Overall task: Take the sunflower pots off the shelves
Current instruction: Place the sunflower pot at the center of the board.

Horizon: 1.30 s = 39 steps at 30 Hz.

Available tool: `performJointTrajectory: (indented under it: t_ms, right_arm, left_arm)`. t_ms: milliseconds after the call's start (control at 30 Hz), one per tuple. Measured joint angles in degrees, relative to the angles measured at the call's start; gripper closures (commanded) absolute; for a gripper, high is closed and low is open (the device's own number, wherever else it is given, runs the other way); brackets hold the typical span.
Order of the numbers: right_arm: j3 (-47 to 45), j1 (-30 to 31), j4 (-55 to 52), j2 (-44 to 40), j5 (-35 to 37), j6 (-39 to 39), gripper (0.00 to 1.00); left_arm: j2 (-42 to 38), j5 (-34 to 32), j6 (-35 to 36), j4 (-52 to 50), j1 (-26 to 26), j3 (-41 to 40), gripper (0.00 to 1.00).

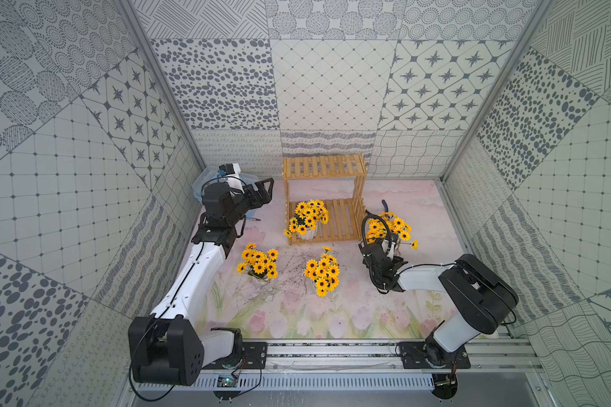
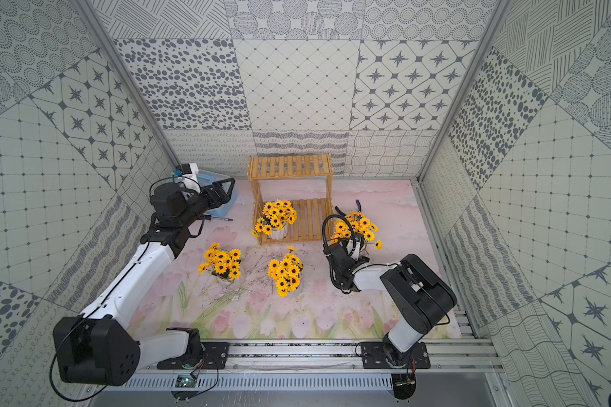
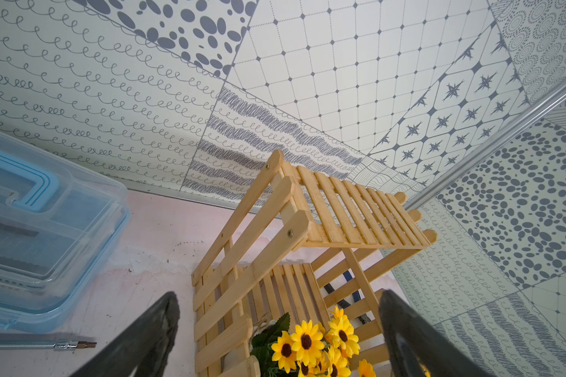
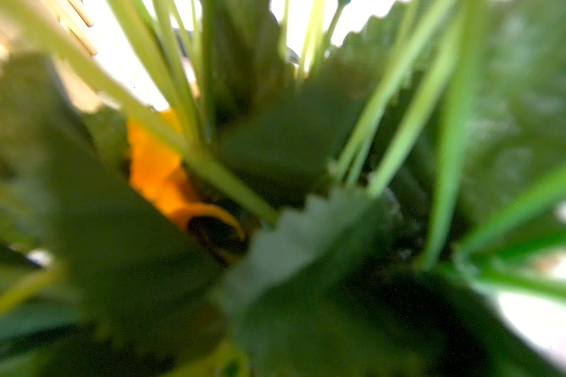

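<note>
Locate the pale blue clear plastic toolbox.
In both top views the toolbox sits in the far left corner, behind the left gripper, left of the light-wood slatted rack.

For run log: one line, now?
shelves: one pot, lower tier | table: two pots | right claw: at fourth pot, grip unclear | left claw: open

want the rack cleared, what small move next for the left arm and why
Probably lower the left tool toward the pot on the lower shelf of the rack. Its jaws stand open facing it, no other pot is on the rack, and the right tool is at the pot beside the rack.
</note>
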Motion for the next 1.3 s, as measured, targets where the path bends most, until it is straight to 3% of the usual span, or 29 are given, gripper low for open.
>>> performJointTrajectory:
  t_ms: [633, 1133, 1300]
  right_arm:
    - [0.6, 1.9, -2.6, 0.0, 0.2, 3.8, 0.41]
    - [0.7, 3.1, -4.1, 0.0, 0.3, 5.2, 0.02]
    - [1.0, 4.2, -6.4, 0.0, -0.2, 5.8, 0.02]
  left_arm:
    - [-0.2, 0.0, 0.0, 0.0, 0.0, 0.0, 0.04]
    - [-0.2, 0.0, 0.0, 0.0, 0.0, -0.2, 0.04]
    - [-0.2, 0.0, 0.0, 0.0, 0.0, -0.4, 0.04]
